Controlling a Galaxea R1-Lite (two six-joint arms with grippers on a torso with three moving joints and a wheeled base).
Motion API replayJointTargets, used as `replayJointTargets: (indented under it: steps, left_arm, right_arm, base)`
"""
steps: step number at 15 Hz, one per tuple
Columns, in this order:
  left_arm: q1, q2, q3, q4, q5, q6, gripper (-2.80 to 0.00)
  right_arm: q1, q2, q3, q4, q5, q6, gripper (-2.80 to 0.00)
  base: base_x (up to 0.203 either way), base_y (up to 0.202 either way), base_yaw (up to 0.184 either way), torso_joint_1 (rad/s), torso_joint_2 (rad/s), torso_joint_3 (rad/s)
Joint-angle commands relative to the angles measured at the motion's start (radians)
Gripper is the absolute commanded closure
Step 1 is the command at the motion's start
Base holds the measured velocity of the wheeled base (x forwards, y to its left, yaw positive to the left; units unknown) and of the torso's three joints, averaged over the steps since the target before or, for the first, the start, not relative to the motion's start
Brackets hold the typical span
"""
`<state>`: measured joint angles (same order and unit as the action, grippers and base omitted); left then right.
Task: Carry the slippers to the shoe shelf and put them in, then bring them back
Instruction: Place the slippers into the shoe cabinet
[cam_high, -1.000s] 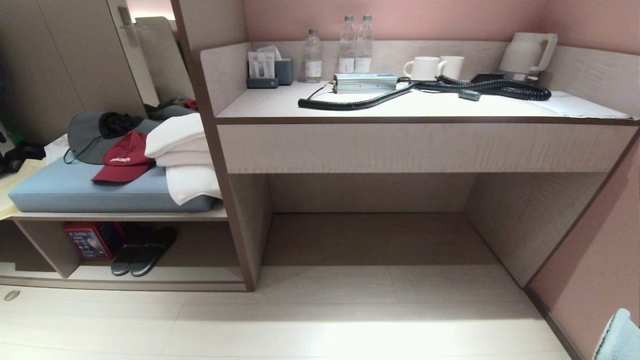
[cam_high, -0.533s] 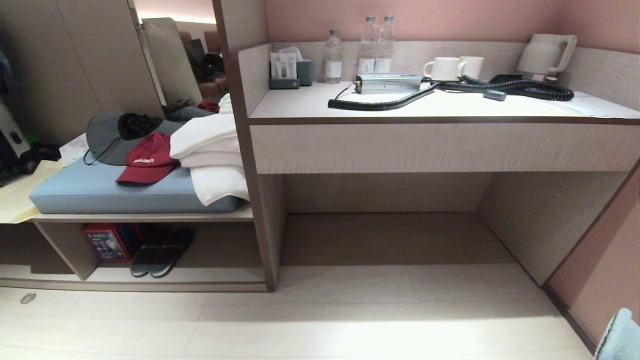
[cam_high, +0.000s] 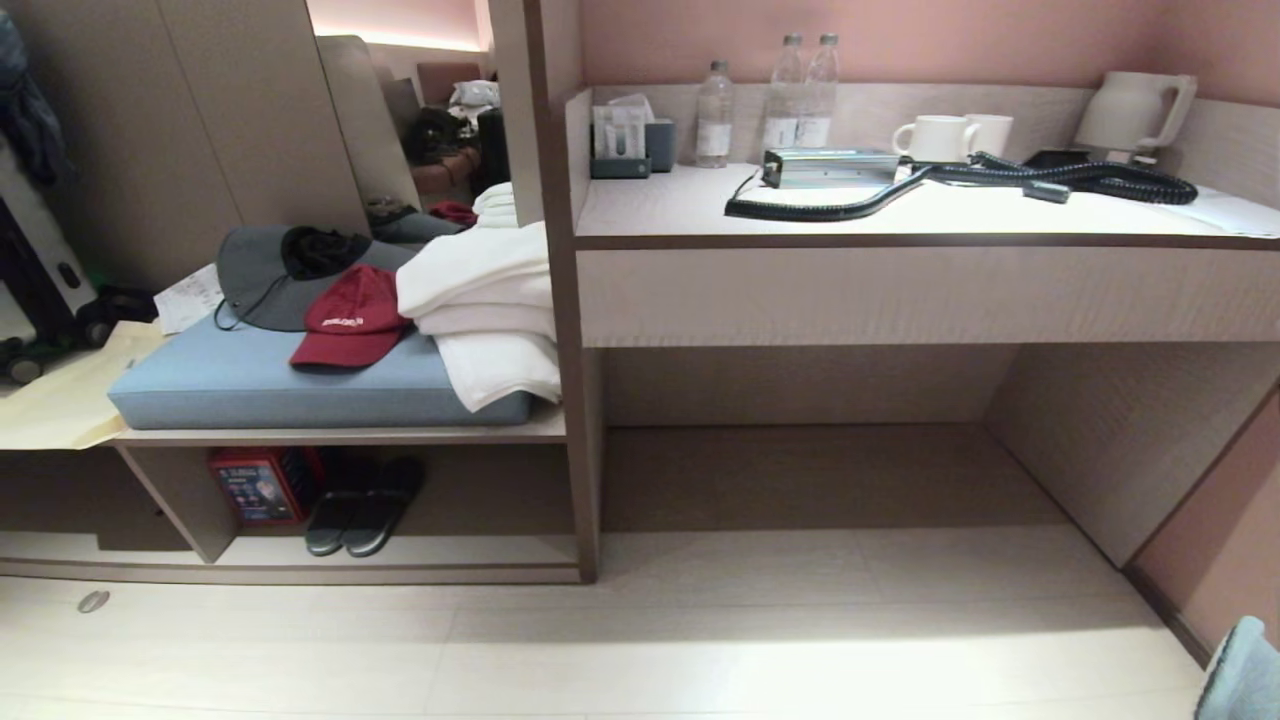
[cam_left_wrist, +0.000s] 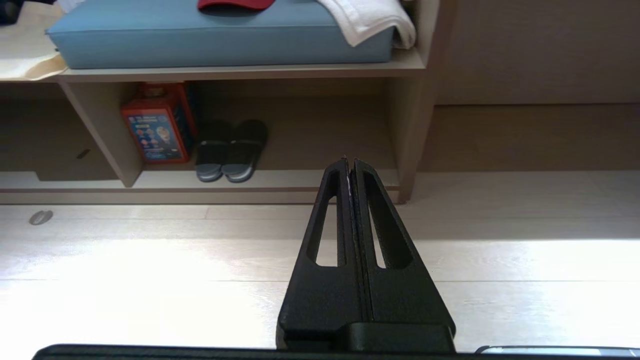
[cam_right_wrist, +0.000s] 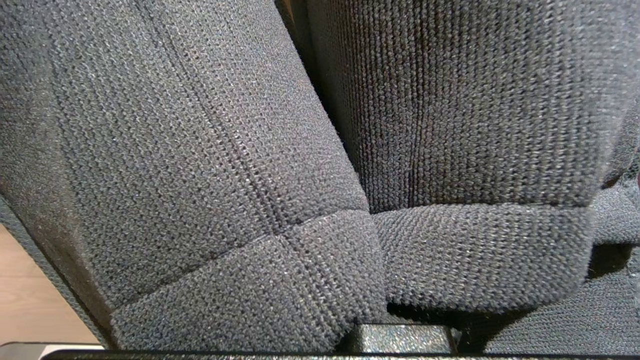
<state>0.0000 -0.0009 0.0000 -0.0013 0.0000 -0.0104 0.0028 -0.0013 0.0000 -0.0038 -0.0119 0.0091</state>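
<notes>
Right wrist view: the slippers (cam_right_wrist: 200, 175) are filling nearly the whole frame, two dark knit toe bands side by side, pressed close against the camera. The fingers of the right claw are not showing behind the fabric. The claw is reading as closed tight, and I am judging it to be clamping the pair.

Left claw (cam_left_wrist: 349, 162): fingers lying together, nothing between them, hanging over the pale floor (cam_high: 700, 640) in front of the furniture. It is looking idle.

Neither arm is appearing in the head view.

The shoe shelf (cam_high: 480, 550) is sitting ahead and to the robot's left. It is the low open compartment under the blue cushion (cam_high: 280, 385), beside the table (cam_high: 660, 205).

Already lying in the shoe shelf:
- another dark pair with paler sole rims (cam_high: 365, 505), toes pointing outward
- a red box (cam_high: 255, 485) just beside that pair, against the upright divider

The base to the right of that pair is showing bare.

Progress, as I am judging it: the slippers are being carried, well apart from the shelf, and are not resting in it. Whether this is the outbound leg or the return I cannot tell. If outbound, closing on the shelf, putting them in, picking them up again and bringing them back are all remaining.
</notes>
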Motion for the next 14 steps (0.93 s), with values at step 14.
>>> replayJointTargets:
  steps: [14]
  left_arm:
    - [0.0,0.001,0.0,0.0,0.002,0.0,0.0]
  right_arm:
    - [0.0,0.001,0.002,-0.001,0.0,0.0,0.0]
  base:
    - [0.0,0.195,-0.002,0.002,0.0,0.002]
